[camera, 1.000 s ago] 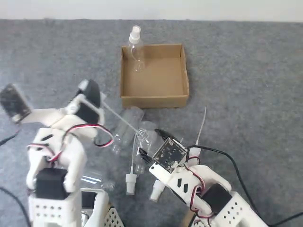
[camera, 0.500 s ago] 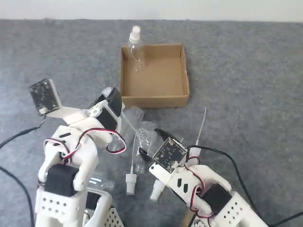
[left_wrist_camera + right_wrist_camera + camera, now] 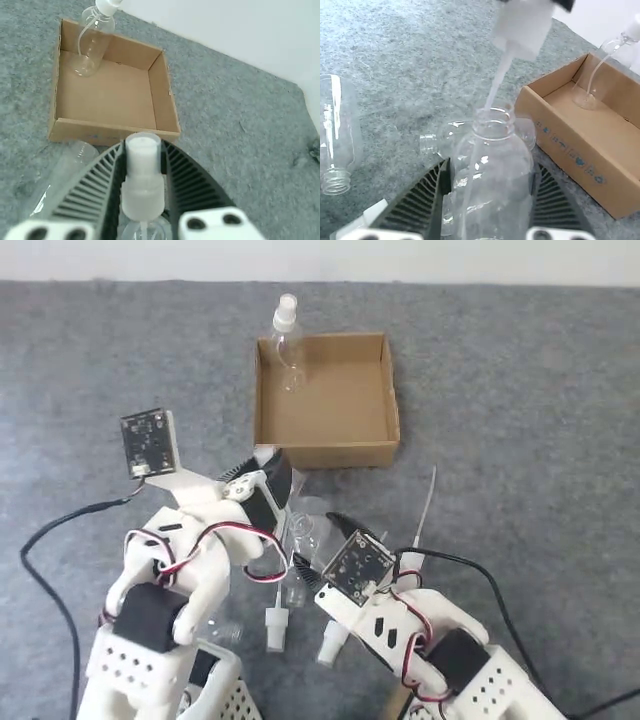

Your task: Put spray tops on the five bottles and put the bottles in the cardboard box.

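Swinging in from 9 o'clock, the left arm has carried its spray top (image 3: 143, 172) across the bench (image 3: 520, 390) to a spot over the bottle (image 3: 492, 170), while the right arm has kept its place.

That bottle stands upright near the middle of the bench, at 6 o'clock from the cardboard box (image 3: 330, 453). The right tool (image 3: 491, 167) is clenched on its body, 1 finger on each side. The left tool (image 3: 142, 146) is clamped on the white head of the spray top. The head hangs above the open neck, apart from it, and the thin dip tube already runs down through the neck into the glass.

The coming move turns on that alignment. The bottle's long axis is upright, but the tube slants into it, so the head seems to sit a little off the neck's centre line. By my reading, the left arm must bring the head straight over the neck and lower it before any seating or twisting.

Farther out, 1 capped bottle (image 3: 287, 340) leans in the box's 11 o'clock corner. 3 open bottles (image 3: 337, 135) lie on their sides near the held one. 2 loose spray tops (image 3: 275, 623) lie at 6 o'clock from it, between the 2 arm bases.
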